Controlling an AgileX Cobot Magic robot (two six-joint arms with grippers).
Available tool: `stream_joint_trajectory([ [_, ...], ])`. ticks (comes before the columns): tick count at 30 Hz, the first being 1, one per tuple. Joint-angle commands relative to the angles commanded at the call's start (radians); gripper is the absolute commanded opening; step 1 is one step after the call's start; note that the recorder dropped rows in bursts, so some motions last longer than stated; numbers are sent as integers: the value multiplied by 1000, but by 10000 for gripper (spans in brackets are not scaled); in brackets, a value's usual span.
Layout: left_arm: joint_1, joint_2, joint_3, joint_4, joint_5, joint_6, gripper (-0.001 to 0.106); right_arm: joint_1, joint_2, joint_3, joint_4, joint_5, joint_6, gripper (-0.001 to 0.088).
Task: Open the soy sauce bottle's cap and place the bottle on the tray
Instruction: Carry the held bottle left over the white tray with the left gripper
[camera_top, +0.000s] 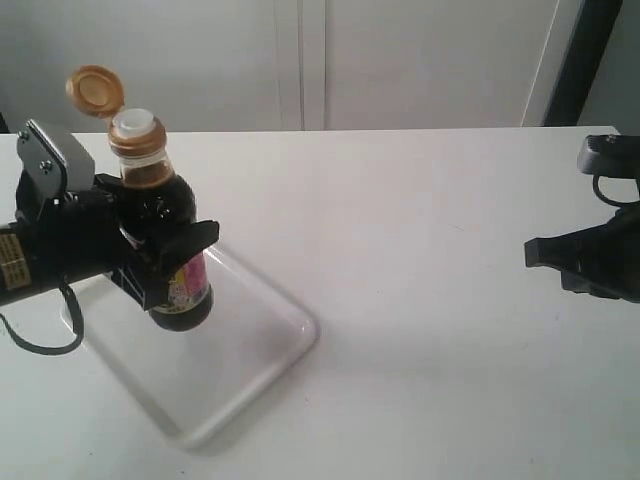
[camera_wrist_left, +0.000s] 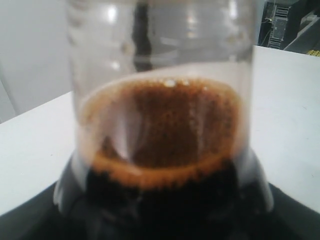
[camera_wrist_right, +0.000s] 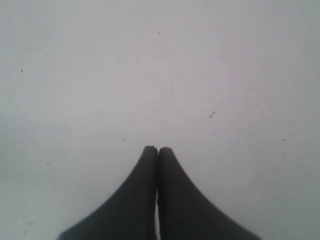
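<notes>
The soy sauce bottle (camera_top: 165, 230) stands nearly upright above the left part of the white tray (camera_top: 270, 345), with my left gripper (camera_top: 160, 245) shut round its dark body. Whether its base touches the tray I cannot tell. Its amber cap (camera_top: 95, 90) is flipped back on its hinge, leaving the white spout (camera_top: 136, 124) bare. In the left wrist view the bottle (camera_wrist_left: 160, 150) fills the picture, foam on the dark liquid, and the fingers are hidden. My right gripper (camera_top: 535, 252) hovers at the far right, shut and empty; its fingertips (camera_wrist_right: 150, 152) meet over bare table.
The white table (camera_top: 420, 300) spreads between the tray and the right arm. A grey wall and a dark post (camera_top: 575, 60) stand behind the table's far edge. A black cable (camera_top: 40, 340) loops beside the left arm.
</notes>
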Motion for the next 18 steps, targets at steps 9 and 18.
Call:
stream_joint_trajectory([
  [9, 0, 40, 0, -43, 0, 47, 0, 0, 0, 0, 0, -9, 0, 0],
  [18, 0, 75, 0, -62, 0, 47, 0, 0, 0, 0, 2, -22, 0, 0],
])
